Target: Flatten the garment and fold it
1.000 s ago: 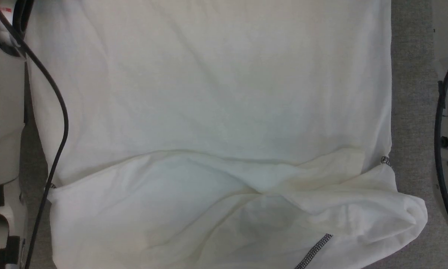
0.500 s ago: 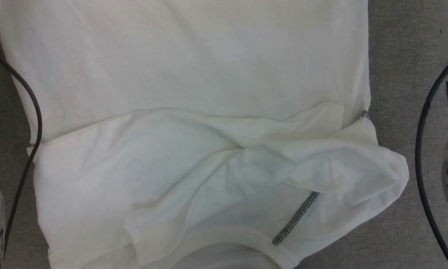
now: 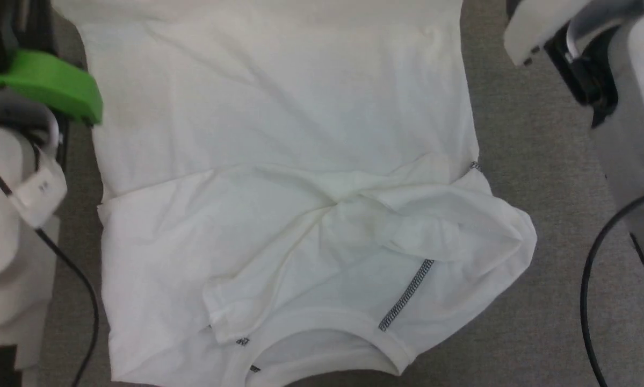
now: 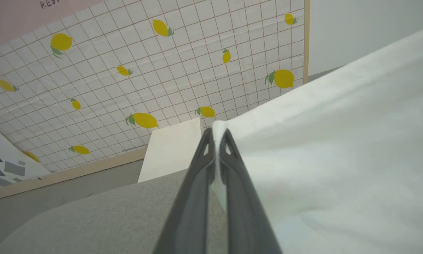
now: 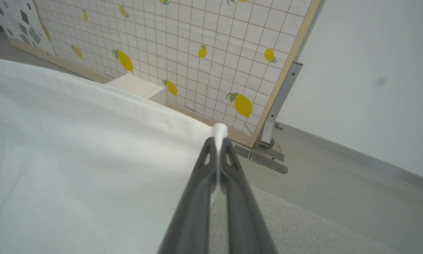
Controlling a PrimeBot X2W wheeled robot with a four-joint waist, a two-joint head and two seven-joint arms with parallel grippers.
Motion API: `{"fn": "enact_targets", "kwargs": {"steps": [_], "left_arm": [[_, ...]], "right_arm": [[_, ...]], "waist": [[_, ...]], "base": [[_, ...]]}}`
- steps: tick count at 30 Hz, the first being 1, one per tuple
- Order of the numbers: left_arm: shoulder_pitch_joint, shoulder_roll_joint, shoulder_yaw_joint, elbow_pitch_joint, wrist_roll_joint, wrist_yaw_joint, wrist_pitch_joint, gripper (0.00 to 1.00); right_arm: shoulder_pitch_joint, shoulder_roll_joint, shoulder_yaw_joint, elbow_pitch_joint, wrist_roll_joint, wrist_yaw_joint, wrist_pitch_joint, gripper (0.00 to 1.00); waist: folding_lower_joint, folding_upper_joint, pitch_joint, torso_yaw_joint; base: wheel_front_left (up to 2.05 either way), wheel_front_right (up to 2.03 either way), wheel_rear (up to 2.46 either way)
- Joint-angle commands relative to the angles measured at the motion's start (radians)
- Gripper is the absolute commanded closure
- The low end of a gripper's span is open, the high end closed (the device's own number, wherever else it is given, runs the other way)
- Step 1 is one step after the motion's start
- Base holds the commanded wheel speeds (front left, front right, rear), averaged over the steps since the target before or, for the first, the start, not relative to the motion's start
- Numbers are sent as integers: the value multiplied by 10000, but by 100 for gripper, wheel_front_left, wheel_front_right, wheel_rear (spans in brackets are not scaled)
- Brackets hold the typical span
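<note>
Mostly it's the head camera that shifted over the last second, not the cloth. The view now takes in more of the garment (image 3: 279, 107), with the collar (image 3: 322, 322) at the bottom of the frame and both pale forearms up in the corners. The rumples themselves look the same to me as before.

Grip check: in the left wrist view the left gripper (image 4: 218, 129) is clamped tight on a pinch of white fabric at a corner, and the right gripper (image 5: 219, 138) is doing the same on its corner. The edge between them is stretched out fairly straight.

The tee is spread on the grey surface (image 3: 520, 333), taking up most of the middle of the head view. It's soft, thin white cotton. The upper half of the frame looks pretty smooth, just faint creases. The lower half is a mess: the sleeve (image 3: 461, 231) at middle right is bunched and flopped inward, there's a knot of wrinkles dead centre, and a dark stitched seam (image 3: 406, 294) runs diagonally at lower right.

Progress-wise, I'd call flattening about half done and no clean fold made yet. The sleeve area needs sorting before any fold is worth doing. A white box (image 4: 170, 151) sits beyond the surface, out of the way.
</note>
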State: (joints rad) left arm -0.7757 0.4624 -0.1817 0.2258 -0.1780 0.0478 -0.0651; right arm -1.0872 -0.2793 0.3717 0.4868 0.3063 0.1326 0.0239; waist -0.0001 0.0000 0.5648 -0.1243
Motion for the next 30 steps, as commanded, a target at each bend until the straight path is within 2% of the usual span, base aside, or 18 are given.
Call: {"fn": "enact_targets", "kwargs": {"steps": [1, 4, 8, 15, 21, 30], "left_arm": [[547, -38, 42, -293, -141, 145, -73, 100], [1965, -241, 126, -1143, -651, 127, -339, 100], [3852, -422, 280, -2260, -1100, 350, -524, 100], [6659, -662, 281, -3290, -1685, 533, -659, 100], [7965, -998, -67, -3181, -1983, 521, -749, 100], [8817, -1332, -349, -2259, -2514, 376, -709, 100]], "right_arm": [[519, -190, 120, -311, 215, -19, -70, 100], [1843, -687, 70, -1151, 633, -19, -43, 100], [3635, -1220, -235, -2368, 934, -19, 230, 100], [6357, -1418, -1074, -3944, 916, -19, 1400, 100], [8603, -1066, -2117, -4837, 339, -19, 2576, 100], [11333, 219, -3489, -5590, -406, -19, 4296, 100]], "waist": [[1, 0, -1490, 252], [1, 0, -2173, 436], [1, 0, -2792, 634], [1, 0, -3421, 695], [1, 0, -3695, 869], [1, 0, -3930, 1010]], "base": [[0, 0, 0], [0, 0, 0], [0, 0, 0], [0, 0, 0], [0, 0, 0], [0, 0, 0]]}}
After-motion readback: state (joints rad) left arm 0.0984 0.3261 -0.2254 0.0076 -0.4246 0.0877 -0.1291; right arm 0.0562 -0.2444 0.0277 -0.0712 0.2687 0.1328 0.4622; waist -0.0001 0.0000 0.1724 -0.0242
